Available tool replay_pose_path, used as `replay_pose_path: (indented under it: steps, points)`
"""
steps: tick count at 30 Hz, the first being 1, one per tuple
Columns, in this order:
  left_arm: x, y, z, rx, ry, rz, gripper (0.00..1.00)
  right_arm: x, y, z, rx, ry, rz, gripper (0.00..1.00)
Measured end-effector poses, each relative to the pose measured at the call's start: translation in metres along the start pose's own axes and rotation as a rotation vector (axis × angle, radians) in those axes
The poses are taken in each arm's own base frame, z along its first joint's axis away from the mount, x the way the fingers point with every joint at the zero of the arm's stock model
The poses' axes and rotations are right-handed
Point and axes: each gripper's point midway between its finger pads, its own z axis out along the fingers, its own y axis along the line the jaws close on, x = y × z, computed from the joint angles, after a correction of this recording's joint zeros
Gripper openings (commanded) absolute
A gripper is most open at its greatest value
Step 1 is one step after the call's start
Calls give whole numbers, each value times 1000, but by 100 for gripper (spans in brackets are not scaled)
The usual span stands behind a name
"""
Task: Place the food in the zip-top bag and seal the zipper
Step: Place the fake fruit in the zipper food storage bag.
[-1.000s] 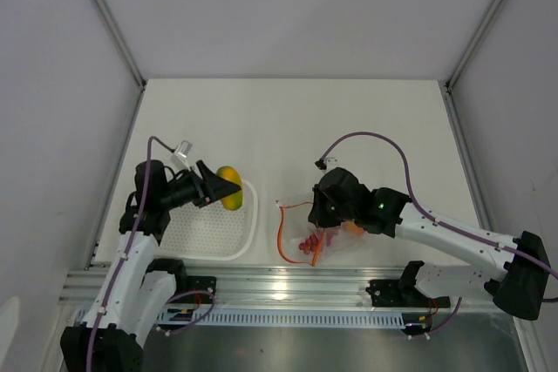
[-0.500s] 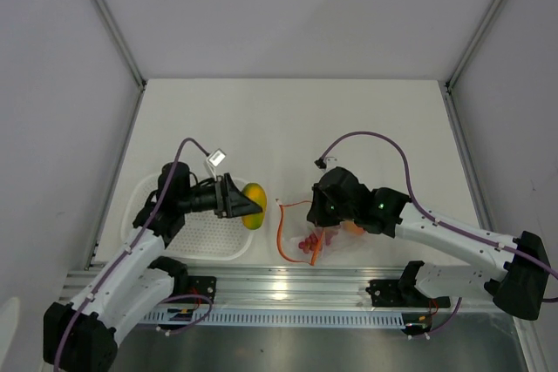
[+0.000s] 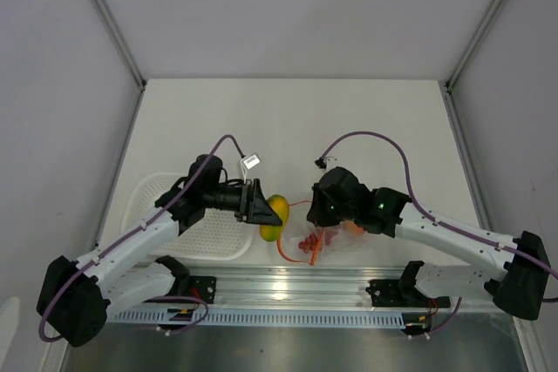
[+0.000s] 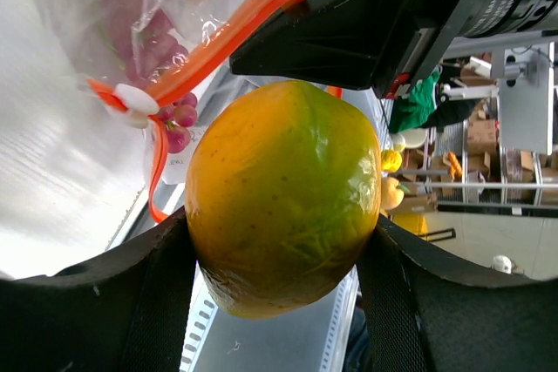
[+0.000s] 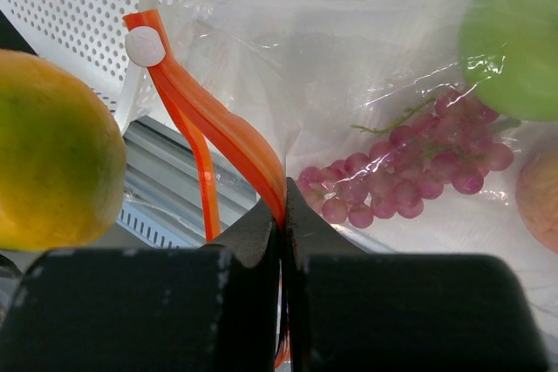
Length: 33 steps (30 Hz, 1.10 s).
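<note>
My left gripper [image 3: 266, 212] is shut on the yellow-orange mango [image 3: 274, 213] and holds it just left of the clear zip-top bag's [image 3: 331, 240] open mouth. In the left wrist view the mango [image 4: 281, 196] fills the space between the fingers. My right gripper [image 3: 321, 215] is shut on the upper side of the orange-red zipper [image 5: 228, 138] and holds the mouth up. The white slider [image 5: 144, 46] sits at the zipper's far end. Inside the bag lie the red grapes [image 5: 410, 179], the green apple [image 5: 516, 43] and the peach [image 5: 539, 200].
The white perforated basket [image 3: 193, 231] stands at the near left, under my left arm. A metal rail [image 3: 288, 285] runs along the table's near edge, just in front of the bag.
My left gripper has carried the mango to the right, from over the basket to the bag's mouth. My right gripper has stayed shut on the zipper.
</note>
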Motion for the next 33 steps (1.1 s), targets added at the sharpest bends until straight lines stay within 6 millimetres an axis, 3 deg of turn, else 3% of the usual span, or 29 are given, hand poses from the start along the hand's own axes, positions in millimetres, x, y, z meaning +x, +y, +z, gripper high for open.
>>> replay_pose_path:
  steps: [13, 17, 22, 33]
  points:
    - [17, 15, 22, -98, 115, -52, 1, -1, 1, -2, -5, -7, 0, 0]
    - [21, 18, 32, -121, 149, -82, 5, -1, 1, -2, -5, -7, -1, 0]
    - [22, 22, 43, -149, 174, -145, 1, -2, 2, -4, -12, -14, 0, 0]
    - [5, 38, 50, -268, -1, -339, 1, -3, 12, -7, -42, -31, 30, 0]
